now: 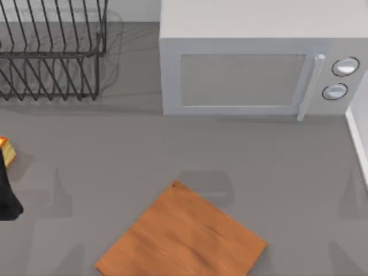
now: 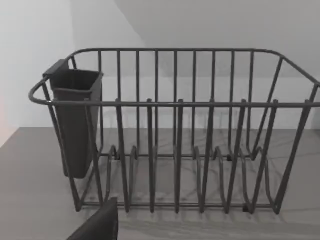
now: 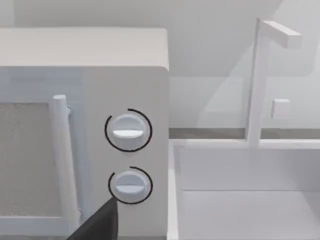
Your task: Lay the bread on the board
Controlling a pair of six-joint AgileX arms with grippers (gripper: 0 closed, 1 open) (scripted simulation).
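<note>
The bread (image 1: 6, 150), a small yellow-orange piece with a browned crust, sits at the far left edge of the top view. Right below it, and touching it in that view, is a dark part of my left gripper (image 1: 8, 198); whether it holds the bread I cannot tell. The orange-brown wooden board (image 1: 181, 236) lies turned at an angle at the front middle of the table, well to the right of the bread. A dark tip of my left gripper (image 2: 97, 225) shows in the left wrist view, and a dark tip of my right gripper (image 3: 97, 222) in the right wrist view.
A dark wire dish rack (image 1: 52, 52) (image 2: 175, 135) with a cutlery cup (image 2: 75, 120) stands at the back left. A white microwave (image 1: 259, 69) (image 3: 85, 130) fills the back middle and right. A white sink (image 1: 359, 138) (image 3: 250, 190) with a faucet (image 3: 260, 80) borders the right side.
</note>
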